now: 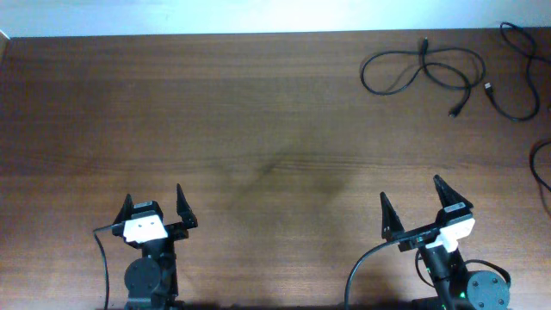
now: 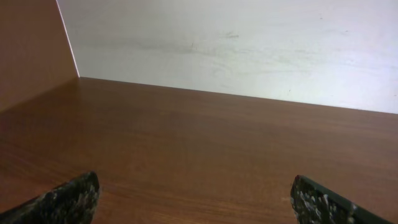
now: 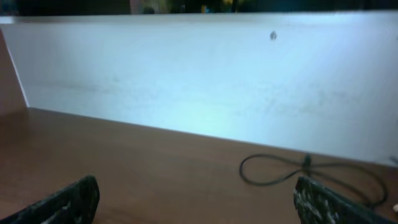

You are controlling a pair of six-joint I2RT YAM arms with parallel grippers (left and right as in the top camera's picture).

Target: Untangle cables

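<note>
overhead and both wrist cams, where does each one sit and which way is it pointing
Overhead: above the table, looking straight down; both arms at the near edge, left gripper and right gripper open, cables far right.
Left wrist: low behind its own fingers, facing across the tabletop to the white wall.
Right wrist: same low pose, own fingers in view, facing the wall.
Shared: overhead and right wrist both show the cables.

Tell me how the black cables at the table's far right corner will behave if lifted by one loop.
The cables lie in loose, thin curves, so they will probably sag and dangle rather than hold shape. They cross each other, so lifting one may drag the other along. The small plug ends look light and could swing.
</note>
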